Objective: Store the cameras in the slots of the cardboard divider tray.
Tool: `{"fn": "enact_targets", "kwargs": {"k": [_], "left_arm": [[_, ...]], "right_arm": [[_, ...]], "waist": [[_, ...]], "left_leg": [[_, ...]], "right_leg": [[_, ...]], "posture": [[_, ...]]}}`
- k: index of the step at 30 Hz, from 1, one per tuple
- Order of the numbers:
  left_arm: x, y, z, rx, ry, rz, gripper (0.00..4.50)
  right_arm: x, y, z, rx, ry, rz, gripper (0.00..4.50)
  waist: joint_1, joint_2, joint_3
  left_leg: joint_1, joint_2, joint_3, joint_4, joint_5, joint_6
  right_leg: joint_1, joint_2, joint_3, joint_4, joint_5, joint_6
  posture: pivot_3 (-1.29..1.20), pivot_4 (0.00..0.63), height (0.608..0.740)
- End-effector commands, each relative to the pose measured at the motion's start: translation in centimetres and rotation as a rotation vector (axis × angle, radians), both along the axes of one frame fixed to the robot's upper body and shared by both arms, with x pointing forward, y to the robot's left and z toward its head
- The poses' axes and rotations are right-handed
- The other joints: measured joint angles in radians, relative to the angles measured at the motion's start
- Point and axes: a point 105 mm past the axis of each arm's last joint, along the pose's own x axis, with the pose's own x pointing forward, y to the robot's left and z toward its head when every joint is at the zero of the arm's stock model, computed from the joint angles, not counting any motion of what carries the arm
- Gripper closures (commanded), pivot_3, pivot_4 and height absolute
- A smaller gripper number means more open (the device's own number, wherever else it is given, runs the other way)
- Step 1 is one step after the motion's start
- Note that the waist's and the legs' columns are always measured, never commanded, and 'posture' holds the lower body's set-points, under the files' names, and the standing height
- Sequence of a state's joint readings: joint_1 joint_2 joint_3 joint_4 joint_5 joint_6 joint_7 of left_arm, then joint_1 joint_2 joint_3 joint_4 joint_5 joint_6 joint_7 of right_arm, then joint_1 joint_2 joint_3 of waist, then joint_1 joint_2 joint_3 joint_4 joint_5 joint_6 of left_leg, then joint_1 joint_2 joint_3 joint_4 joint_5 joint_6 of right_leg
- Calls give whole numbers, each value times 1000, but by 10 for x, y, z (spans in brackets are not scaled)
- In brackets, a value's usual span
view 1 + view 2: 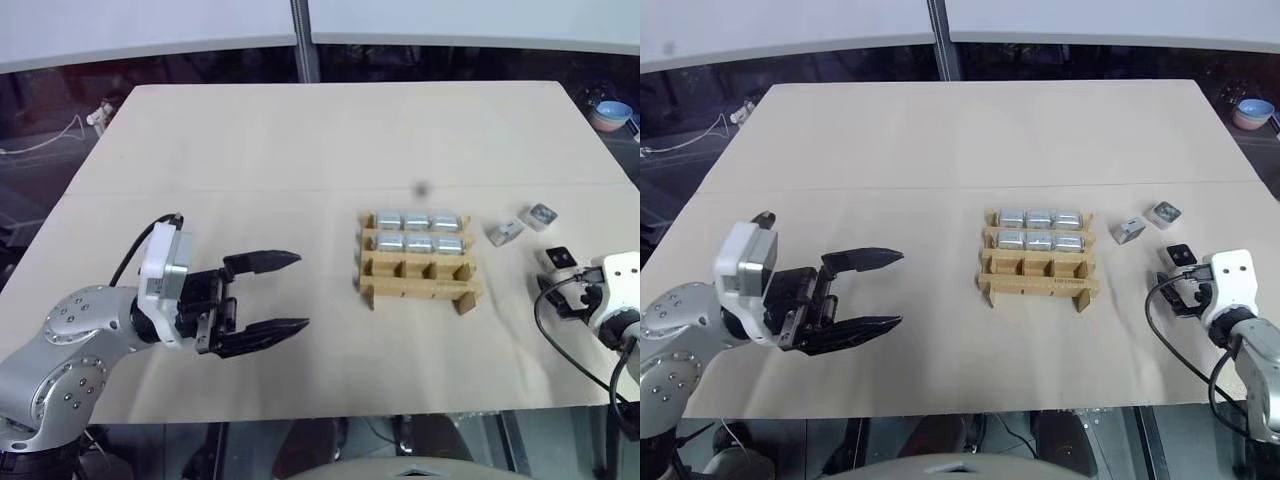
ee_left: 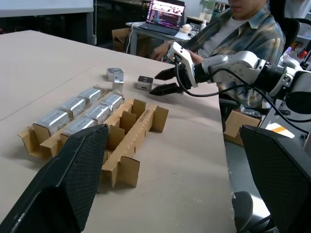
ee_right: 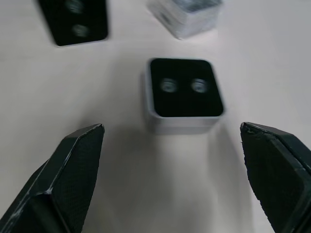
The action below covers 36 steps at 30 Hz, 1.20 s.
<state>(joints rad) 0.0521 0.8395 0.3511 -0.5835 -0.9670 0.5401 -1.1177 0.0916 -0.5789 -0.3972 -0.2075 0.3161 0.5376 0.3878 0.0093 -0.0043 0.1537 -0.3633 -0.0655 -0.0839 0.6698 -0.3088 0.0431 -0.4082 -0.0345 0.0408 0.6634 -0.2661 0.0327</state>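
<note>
The cardboard divider tray lies right of centre on the table. Its two far rows each hold three silver cameras; the near row holds nothing. Three loose cameras lie to its right: a grey one, one further back, and one with a black face. My right gripper is open just short of a black-faced camera, without touching it. My left gripper hovers open and empty well left of the tray, pointing toward it.
A person in a plaid shirt sits beyond the table's right edge, with a laptop behind. Stacked bowls stand off the table at the far right. The table's right edge runs close to the loose cameras.
</note>
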Motion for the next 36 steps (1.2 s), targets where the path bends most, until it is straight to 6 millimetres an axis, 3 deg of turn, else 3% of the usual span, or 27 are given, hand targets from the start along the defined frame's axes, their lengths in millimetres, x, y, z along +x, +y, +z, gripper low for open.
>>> {"fn": "enact_targets", "kwargs": {"k": [1,12,22,27,34,36], "left_arm": [[-8,-7,7,15,-51,-50,0],[-9,-8,9,16,-82,-51,0],[-9,-7,9,17,-98,-40,0],[-8,-6,9,11,-96,-30,0],[3,-7,7,-8,-57,48,0],[12,-12,12,-77,-12,112,0]], "right_arm": [[7,-5,8,4,-29,-38,47],[21,3,18,32,-32,-19,47],[22,5,18,43,-16,-39,47],[24,7,21,41,-25,-39,1957],[21,8,26,1,-49,-44,1957],[16,17,43,-97,-117,18,1957]], "waist": [[0,0,0],[1,0,0],[1,0,0],[0,0,0],[0,0,0],[3,0,0]], "left_leg": [[0,0,0,0,0,0],[0,0,0,0,0,0],[0,0,0,0,0,0],[0,0,0,0,0,0],[0,0,0,0,0,0],[0,0,0,0,0,0]], "right_leg": [[0,0,0,0,0,0],[0,0,0,0,0,0],[0,0,0,0,0,0],[0,0,0,0,0,0],[0,0,0,0,0,0],[0,0,0,0,0,0]], "posture": [[0,150,740],[0,150,740],[0,150,740],[0,150,740],[0,150,740],[0,150,740]]}}
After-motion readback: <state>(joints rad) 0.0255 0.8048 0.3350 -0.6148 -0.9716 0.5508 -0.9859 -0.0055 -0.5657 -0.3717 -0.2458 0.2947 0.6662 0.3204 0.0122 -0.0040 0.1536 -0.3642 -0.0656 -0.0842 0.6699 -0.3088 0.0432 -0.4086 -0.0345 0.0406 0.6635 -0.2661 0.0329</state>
